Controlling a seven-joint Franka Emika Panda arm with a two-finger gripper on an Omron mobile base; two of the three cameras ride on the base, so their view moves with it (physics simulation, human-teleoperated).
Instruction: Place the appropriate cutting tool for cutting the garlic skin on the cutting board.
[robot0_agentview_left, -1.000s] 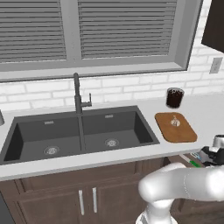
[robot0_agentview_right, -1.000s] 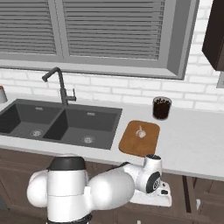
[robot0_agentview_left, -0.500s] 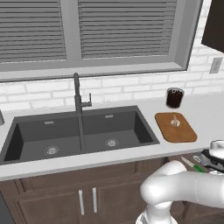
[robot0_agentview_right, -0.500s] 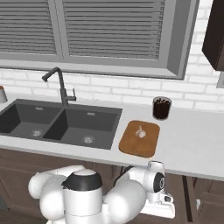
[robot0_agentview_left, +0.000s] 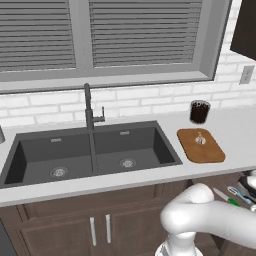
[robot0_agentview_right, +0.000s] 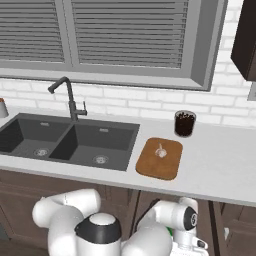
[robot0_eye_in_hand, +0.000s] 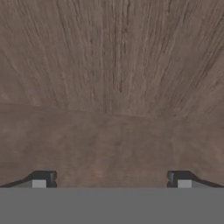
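Facing brown wood grain, the gripper (robot0_eye_in_hand: 109, 179) is spread wide, holding nothing.

dark cup (robot0_agentview_left: 199, 111) near the wall; faucet (robot0_agentview_left: 90, 107) behind double sink (robot0_agentview_left: 75, 137).

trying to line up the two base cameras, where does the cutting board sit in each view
Left base view: the cutting board lies on the counter at right of centre, right of the sink.
Right base view: the cutting board lies near the middle, again right of the sink.
Hand view: wood-grain surface, no board.
Shared landmark: the dark cup just behind the board, and the garlic on it.
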